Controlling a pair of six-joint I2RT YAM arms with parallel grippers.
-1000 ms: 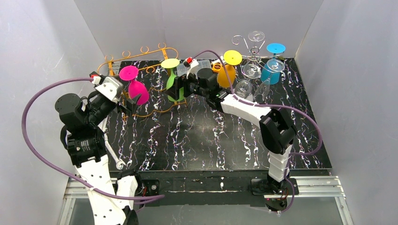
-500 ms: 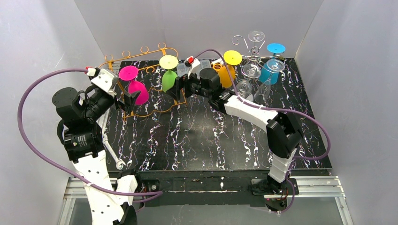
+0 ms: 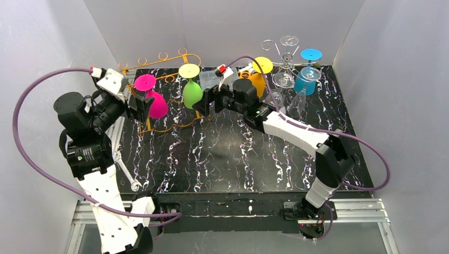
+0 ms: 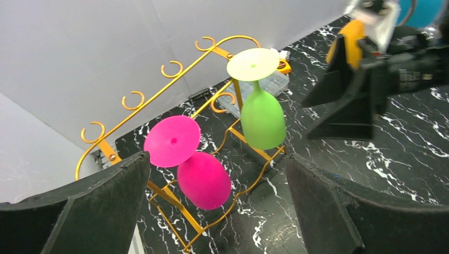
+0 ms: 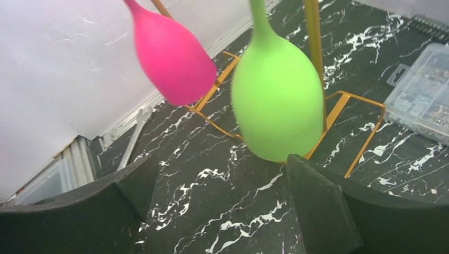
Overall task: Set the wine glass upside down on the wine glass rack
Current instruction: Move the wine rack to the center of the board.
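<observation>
A gold wire wine glass rack (image 3: 168,127) stands at the table's back left. Two wine glasses hang upside down on it: a pink one (image 3: 155,104) and a green one (image 3: 191,93) with a pale yellow foot. My left gripper (image 3: 138,106) is open and empty just left of the pink glass (image 4: 204,180). Just right of the green glass (image 5: 278,100) is my right gripper (image 3: 204,103), open, holding nothing. In the left wrist view the gripper (image 4: 216,159) frames the pink bowl from a distance. My right gripper (image 5: 222,161) sits at about the height of the green bowl.
An orange glass (image 3: 258,82) with a yellow foot hangs behind my right wrist. A silver rack (image 3: 286,55) at the back right carries clear glasses and a blue one (image 3: 305,80). A clear plastic box (image 5: 423,100) lies behind the gold rack. A metal tool (image 3: 127,177) lies front left.
My right gripper has drawn back to the right, away from the green glass, which now hangs free. My left arm has moved only slightly, still just left of the pink glass.
</observation>
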